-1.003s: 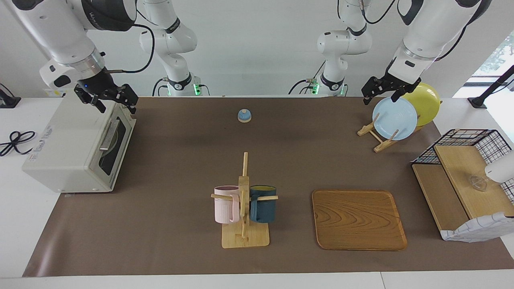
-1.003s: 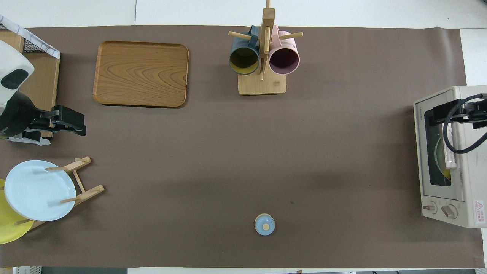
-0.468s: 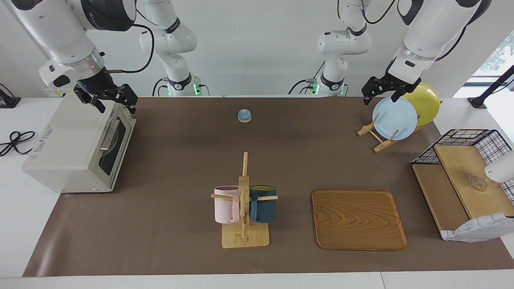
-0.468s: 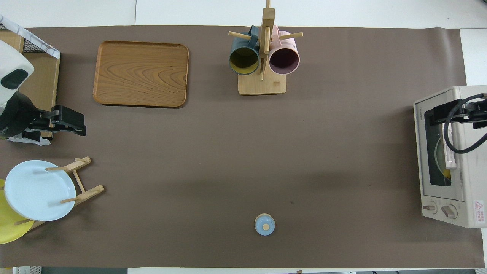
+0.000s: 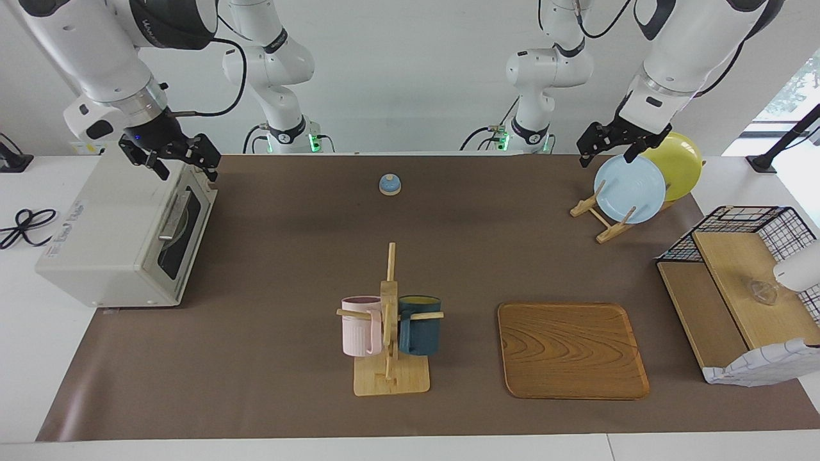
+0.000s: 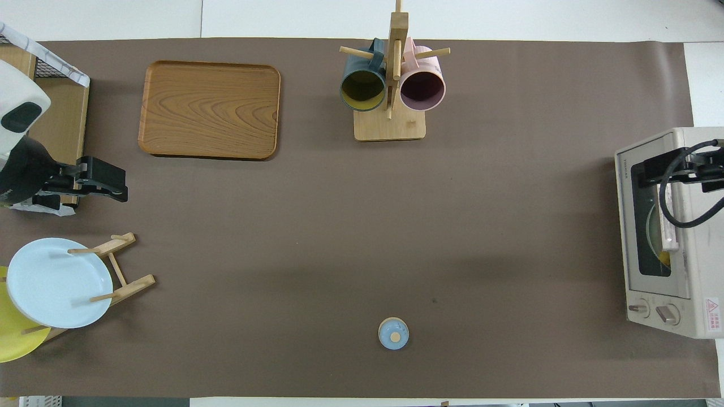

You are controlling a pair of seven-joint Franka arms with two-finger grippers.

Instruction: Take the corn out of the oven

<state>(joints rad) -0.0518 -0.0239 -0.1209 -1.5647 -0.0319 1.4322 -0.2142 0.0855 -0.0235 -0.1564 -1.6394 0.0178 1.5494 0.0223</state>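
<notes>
The oven (image 5: 125,237) sits at the right arm's end of the desk, its door shut and facing the middle of the desk. You can see the corn (image 6: 663,259) only as a small yellow patch through the dark glass in the overhead view, low in the window toward the knobs. Its long axis cannot be read from that patch.

Right end effector (image 5: 172,157): it hangs over the top edge of the oven door, toward the corner of the oven farthest from the robots. The fingers look spread apart and hold nothing.

Left end effector (image 5: 612,144): it hangs between the plate rack (image 5: 605,218) and the wooden tray at the other end of the desk, beside the blue plate (image 5: 630,189), with nothing in it. Its fingers are fully parted. This arm waits.

The relation to watch: the door handle (image 5: 173,214) lies below the right end effector, down the face of the door, and its bar runs along the door's width, nearer to farther from the robots. The corn is past that shut door, lower again than the handle. The right arm is much the nearer; the left is a whole desk-length off.

Judgement: nothing of the task is done. You need the door open first, so the fingers should straddle the bar across its short dimension.
</notes>
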